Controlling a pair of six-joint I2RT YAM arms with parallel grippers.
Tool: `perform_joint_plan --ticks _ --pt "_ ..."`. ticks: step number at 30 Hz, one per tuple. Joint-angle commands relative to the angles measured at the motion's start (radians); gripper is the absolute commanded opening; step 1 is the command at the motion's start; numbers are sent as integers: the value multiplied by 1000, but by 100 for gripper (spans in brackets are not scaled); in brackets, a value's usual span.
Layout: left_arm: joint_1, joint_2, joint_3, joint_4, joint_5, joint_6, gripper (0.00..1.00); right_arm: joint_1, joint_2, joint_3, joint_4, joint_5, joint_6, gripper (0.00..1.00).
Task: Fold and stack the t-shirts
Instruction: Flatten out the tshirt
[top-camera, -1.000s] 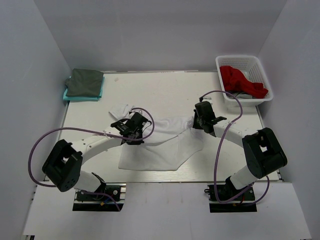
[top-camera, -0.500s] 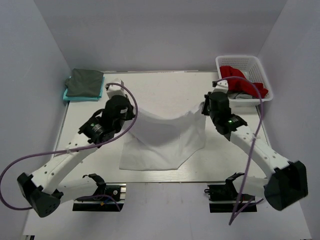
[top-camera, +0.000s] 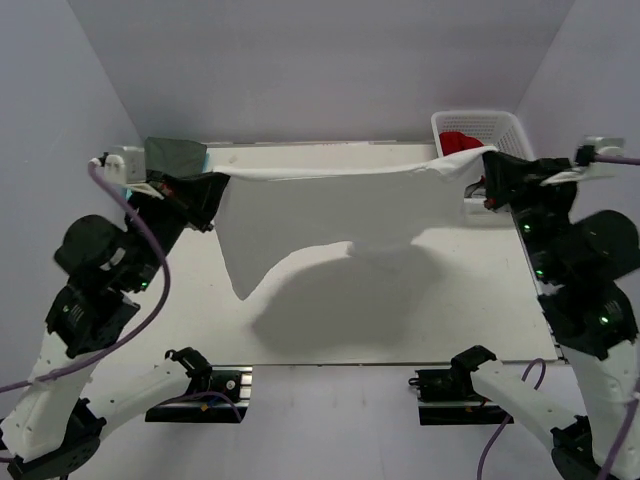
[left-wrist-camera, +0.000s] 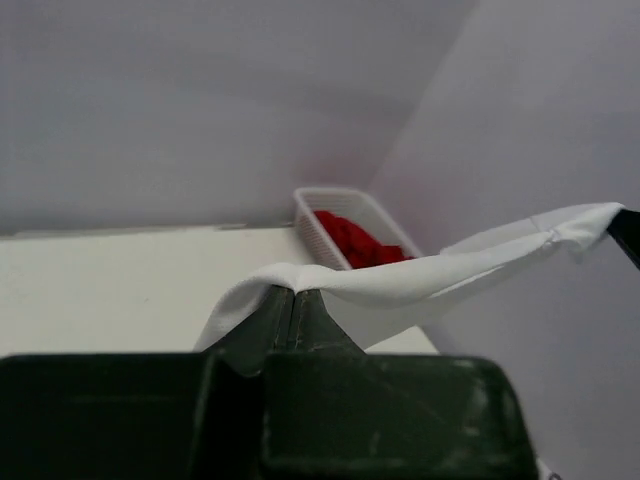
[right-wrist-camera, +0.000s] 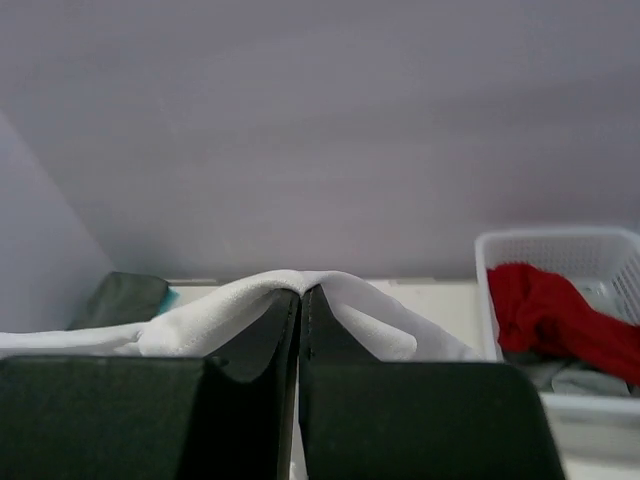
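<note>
The table (top-camera: 450, 300) lies below both pincers. Its middle is darkened by the cloth's shadow, and the arm bases cut off its near edge. The white t-shirt (top-camera: 300, 215) hangs in the air between the pincers, with its long axis running straight from one to the other. Its top edge is taut and its lower edge sags unevenly, lowest under the left pincer (top-camera: 214, 185). Whether that low tip touches the table cannot be told.

The left pincer is pressed together on one top corner, and the right pincer (top-camera: 480, 172) pinches the other. Walls stand close outside each pincer, with open room between them.

The basket (top-camera: 510, 125) is just behind the right pincer, partly hidden by it, and holds red cloth (top-camera: 460, 142). The dark grey-green t-shirt (top-camera: 175, 155) lies just behind the left pincer. Of the teal t-shirt (right-wrist-camera: 168, 296) under it, only a sliver shows.
</note>
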Motion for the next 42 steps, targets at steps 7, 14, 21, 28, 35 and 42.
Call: perform_joint_plan --ticks 7,14,21,28,35,42 --pt "9 -105 111 4 424 49 0 -5 -54 288 -157 -241 -57 0" --pt "9 -105 151 -16 401 48 0 -8 -5 402 -138 -244 -77 0" --pt "9 3 108 -15 186 70 0 -3 152 319 -33 -90 -108 0" --pt "17 330 -27 14 -322 91 0 -11 439 152 177 151 -177 0" --pt "182 746 -121 134 -323 82 24 -63 802 17 319 78 -97 0" --pt "342 1293 422 -181 -354 35 99 -91 1227 308 117 112 -25 69"
